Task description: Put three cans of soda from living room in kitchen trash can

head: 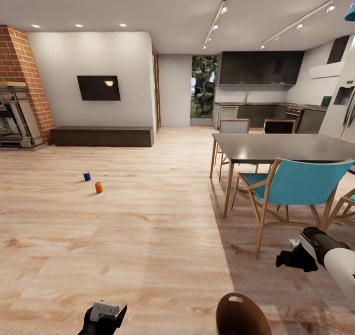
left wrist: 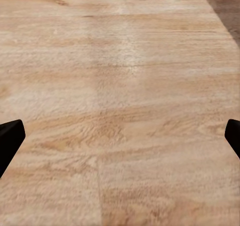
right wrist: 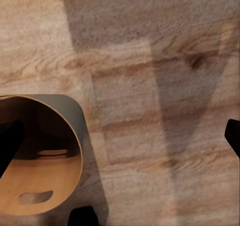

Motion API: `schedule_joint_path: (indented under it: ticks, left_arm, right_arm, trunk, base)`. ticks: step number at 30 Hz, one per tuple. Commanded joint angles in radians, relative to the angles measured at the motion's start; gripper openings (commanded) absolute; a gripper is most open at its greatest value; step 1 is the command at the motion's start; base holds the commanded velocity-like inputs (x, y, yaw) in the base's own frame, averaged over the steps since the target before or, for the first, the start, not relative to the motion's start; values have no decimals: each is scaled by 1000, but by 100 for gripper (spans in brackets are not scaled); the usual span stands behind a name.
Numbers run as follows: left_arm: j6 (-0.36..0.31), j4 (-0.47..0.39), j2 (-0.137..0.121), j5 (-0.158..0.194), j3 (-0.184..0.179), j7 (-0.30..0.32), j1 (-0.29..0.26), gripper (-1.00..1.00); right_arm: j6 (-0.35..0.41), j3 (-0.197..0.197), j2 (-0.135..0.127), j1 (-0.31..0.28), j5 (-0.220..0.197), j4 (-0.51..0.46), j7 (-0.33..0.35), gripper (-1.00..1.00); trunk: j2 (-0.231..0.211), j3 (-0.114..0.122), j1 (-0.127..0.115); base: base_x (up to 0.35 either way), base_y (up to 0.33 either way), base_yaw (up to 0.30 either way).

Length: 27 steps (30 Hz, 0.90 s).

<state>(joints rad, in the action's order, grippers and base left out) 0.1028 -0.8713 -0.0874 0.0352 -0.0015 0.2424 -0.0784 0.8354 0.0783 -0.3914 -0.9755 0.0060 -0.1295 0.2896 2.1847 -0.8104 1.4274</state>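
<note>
Bin (head: 240,315) sits bottom centre at your base; both claws, left (left wrist: 120,136) and right (right wrist: 120,136), released, empty. Blue can (head: 87,176) and orange can (head: 98,187) on floor (head: 148,226), mid-left.

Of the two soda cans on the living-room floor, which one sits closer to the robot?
The orange can. In the head view it lies lower in the picture, nearer the robot, than the dark blue can, which stands farther off toward the bench.
</note>
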Motion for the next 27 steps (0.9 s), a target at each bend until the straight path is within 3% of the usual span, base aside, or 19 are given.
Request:
schedule_joint_path:
  ticks: [1,6,16,27]
  left_arm:
    - [0,0,0,0,0,0,0,100]
    - [0,0,0,0,0,0,0,100]
    - [0,-1,0,2,-1,1,0,100]
    - [1,-1,0,2,-3,2,0,100]
  right_arm:
    - [-1,2,1,0,0,1,0,100]
    - [-5,9,3,0,0,3,-1,100]
    - [-7,11,5,0,1,4,-1,100]
    - [-7,11,4,0,2,3,-1,100]
  trunk:
    - [7,-3,4]
    - [42,-19,23]
    - [42,-19,23]
    - [42,-19,23]
  base:
    - [0,0,0]
    - [0,0,0]
    - [-3,11,0]
    - [-146,155,0]
